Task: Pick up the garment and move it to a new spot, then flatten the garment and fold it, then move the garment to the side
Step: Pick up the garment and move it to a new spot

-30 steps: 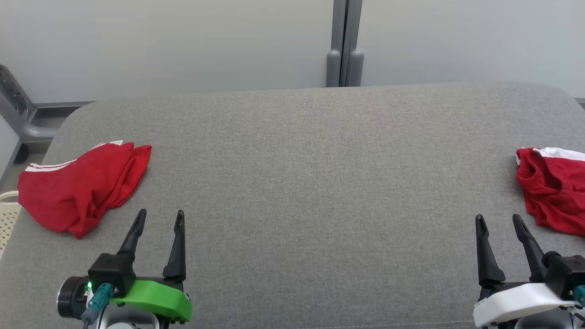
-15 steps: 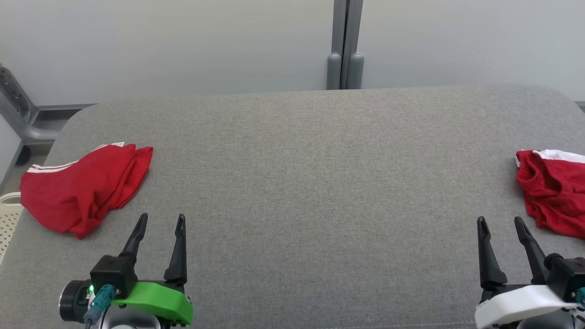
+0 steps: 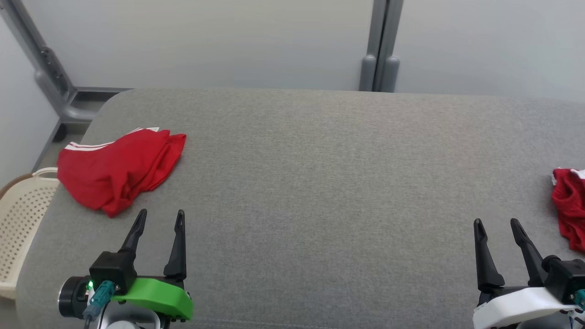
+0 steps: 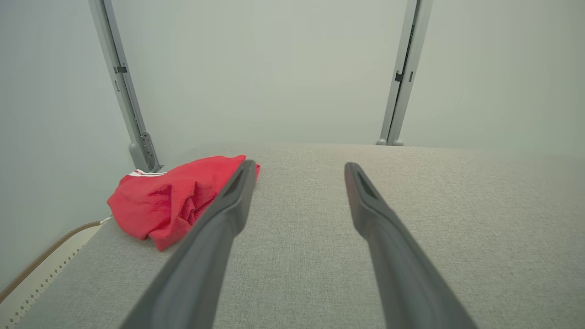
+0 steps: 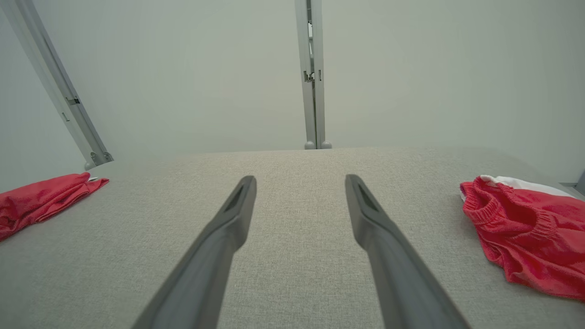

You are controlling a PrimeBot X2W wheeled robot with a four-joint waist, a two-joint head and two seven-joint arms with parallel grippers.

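Left pincer (image 3: 161, 212): released, fingers spread, nothing between them, hovering low over the grey desk (image 3: 320, 183). Right pincer (image 3: 496, 221): likewise released and empty.

Change noted: the head camera had swung toward the robot's left. The left garment (image 3: 121, 171), red with white stripes, now sat further into frame. The right garment (image 3: 569, 210) had slid almost off the right edge. More of the cream basket (image 3: 23, 228) beside the desk had appeared. Neither garment's shape had altered, so this was a camera move only.

Judgement: attention was turning to the left garment; pick-up not yet begun.

View differences: the right wrist view gave the right garment (image 5: 521, 233) nearly whole, crumpled, with its elastic waistband and white trim. The left wrist view put the left garment (image 4: 169, 201) just ahead-left of its pincer (image 4: 299, 164).
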